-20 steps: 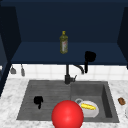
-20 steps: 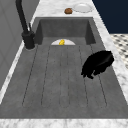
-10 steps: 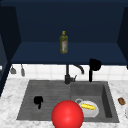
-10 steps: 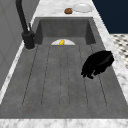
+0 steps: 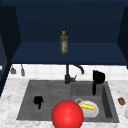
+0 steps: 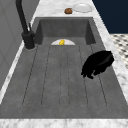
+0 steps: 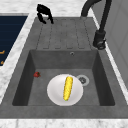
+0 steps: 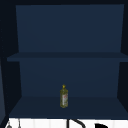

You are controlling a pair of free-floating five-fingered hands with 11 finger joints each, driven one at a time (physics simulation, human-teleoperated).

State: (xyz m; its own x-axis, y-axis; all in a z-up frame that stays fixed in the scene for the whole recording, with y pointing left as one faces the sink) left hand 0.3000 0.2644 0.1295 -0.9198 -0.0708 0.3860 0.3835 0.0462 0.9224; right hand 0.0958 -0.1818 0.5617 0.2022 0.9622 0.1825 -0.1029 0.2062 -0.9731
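Hands: two, left curled empty over drainboard, right open over basin's back right

So the basin sits on the right, drainboard on the left, faucet behind, between them. In the basin there's a plate with a corn cob on it. The left robot hand hangs over the drainboard, the right robot hand over the basin's back right. A bottle stands on the shelf above the faucet.
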